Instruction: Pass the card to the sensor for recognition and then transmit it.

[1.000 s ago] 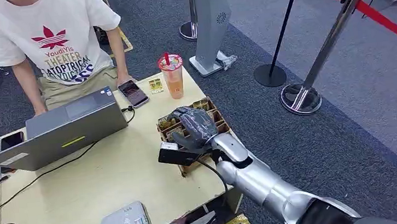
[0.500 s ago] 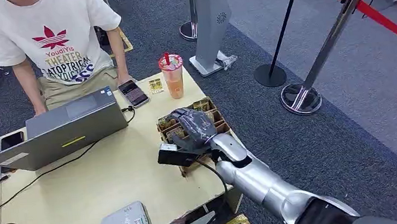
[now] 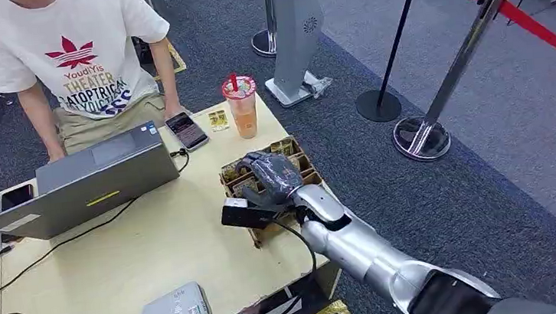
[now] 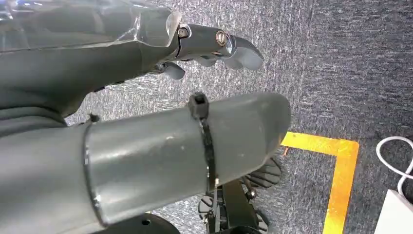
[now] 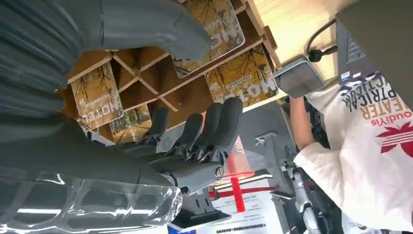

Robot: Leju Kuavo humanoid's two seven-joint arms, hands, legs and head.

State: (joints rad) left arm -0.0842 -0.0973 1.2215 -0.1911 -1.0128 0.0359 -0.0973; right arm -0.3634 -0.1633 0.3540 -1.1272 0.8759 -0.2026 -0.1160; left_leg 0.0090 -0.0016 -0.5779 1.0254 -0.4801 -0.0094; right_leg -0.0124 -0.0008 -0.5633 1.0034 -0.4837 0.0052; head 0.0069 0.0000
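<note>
My right hand [image 3: 270, 174] hovers over a wooden divided box [image 3: 290, 146] at the table's right edge. In the right wrist view its thumb [image 5: 156, 24] and fingers [image 5: 209, 126] are apart with nothing between them. Several yellow-brown hotel cards [image 5: 246, 78] lie in the box's compartments below the hand. The grey card sensor [image 3: 174, 313] lies near the table's front edge, well away from the hand. My left hand [image 4: 122, 73] hangs over the carpet, its fingers [image 4: 219, 44] loosely extended and holding nothing.
A person [image 3: 73, 61] sits at the far side behind a grey laptop [image 3: 100, 182]. A phone [image 3: 186, 130] and an orange drink cup [image 3: 242, 106] stand beyond the box. Cables cross the table's left. Barrier posts [image 3: 439, 103] stand on the carpet at right.
My right hand has stayed over the card box, shifting only slightly. Nothing was taken hold of.
</note>
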